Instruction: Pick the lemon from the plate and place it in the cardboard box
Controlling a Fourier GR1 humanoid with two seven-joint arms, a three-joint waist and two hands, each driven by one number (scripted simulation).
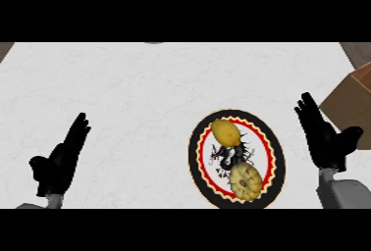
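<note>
The plate [205,184], black-rimmed with a red ring and a dark dragon figure, sits near the lower edge of the white counter [145,83]. On its near part lies a round, speckled yellow fruit [245,181]. The lemon [225,132] lies on the plate's far part, apart from that fruit. Right of the plate the right hand [326,142] stands with fingers straight, holding nothing. Well left of the plate the left hand [62,159] is likewise straight-fingered and empty. Beyond the plate to the right, the box [351,100] meets the counter's edge.
</note>
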